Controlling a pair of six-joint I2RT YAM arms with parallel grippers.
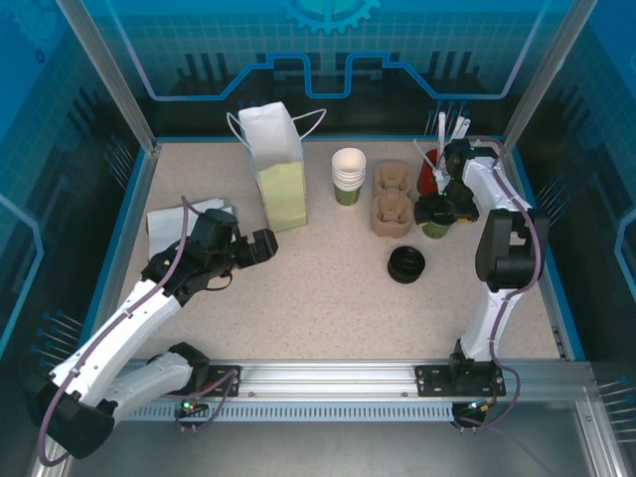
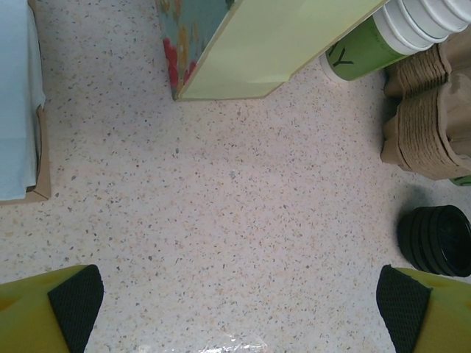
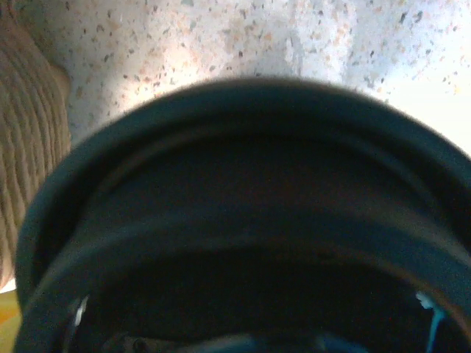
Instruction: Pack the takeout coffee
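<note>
Left end effector (image 2: 239, 298): released, fingers wide apart over bare table (image 1: 318, 308), well apart from the target. Moving right: one paper bag (image 1: 280, 179), one nested cup stack (image 1: 349, 174), one cardboard carrier stack (image 1: 391, 204), one black lid stack (image 1: 406, 264). One takeout coffee (image 1: 434, 230) stands upright, axis vertical, just right of the carriers, directly beneath the right end effector (image 1: 437, 211). The right arm is therefore nearer. That end effector is released.
</note>
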